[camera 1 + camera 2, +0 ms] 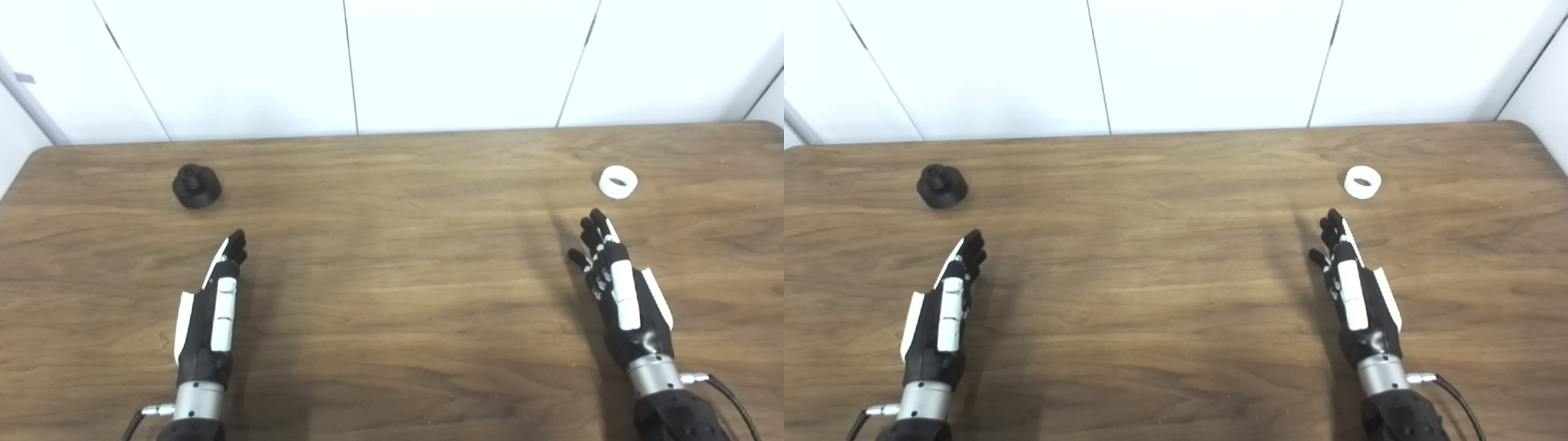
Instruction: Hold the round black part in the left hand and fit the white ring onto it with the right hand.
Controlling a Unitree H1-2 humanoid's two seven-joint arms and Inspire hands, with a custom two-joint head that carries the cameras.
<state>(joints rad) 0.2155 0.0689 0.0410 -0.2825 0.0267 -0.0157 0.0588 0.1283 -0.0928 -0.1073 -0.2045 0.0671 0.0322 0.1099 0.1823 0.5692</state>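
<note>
The table [392,288] spreads wood-grained beneath both my arms, nothing yet in my grasp; my left hand [211,309] hangs edge-on above it, fingers straight and close together, holding nothing; my right hand [618,294] mirrors it, fingers extended and slightly fanned, equally empty. The black part [196,185] sits on the wood beyond my left fingertips and a little outward of them, well apart, its stub pointing up; the ring [618,182] lies flat just past my right fingertips, near but not touching.

The risks, as I judge them: the ring is small and low, so a grasp from this flat pose could push it away or tip it onto its edge and send it rolling; the part is squat and smooth-looking, so a careless closing might cover the stub or tilt it, leaving the ring nowhere to seat; both wrists likely need turning before either pick.
</note>
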